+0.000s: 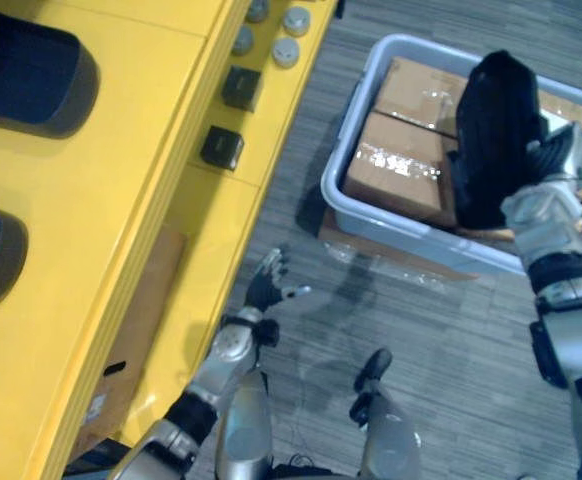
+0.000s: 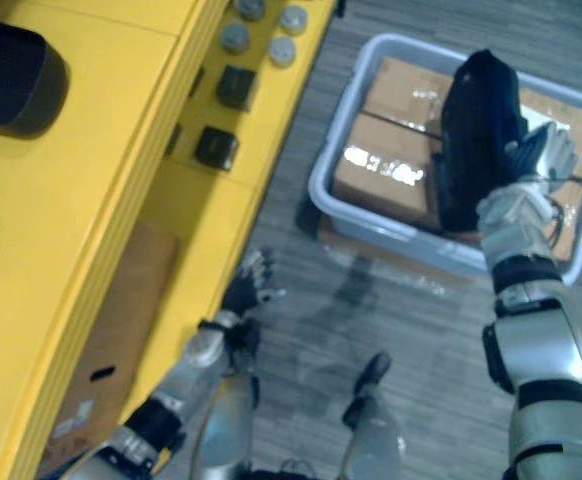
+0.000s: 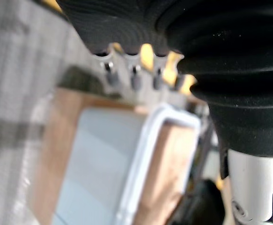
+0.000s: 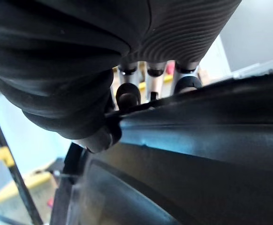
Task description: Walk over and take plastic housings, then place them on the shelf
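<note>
Grey carpet between yellow shelf and bin, right hand gripping housing

The floor is grey carpet with fine darker stripes. A yellow shelf runs along its left side, tiers stepping down toward the floor. A brown cardboard box sits tucked under the upper tier, near the shelf's lower front edge.

Bright, even indoor light. White glare streaks the cardboard boxes in the grey bin. Soft shadows lie on the carpet floor. The black plastic housing reads as a dark, featureless shape.
</note>
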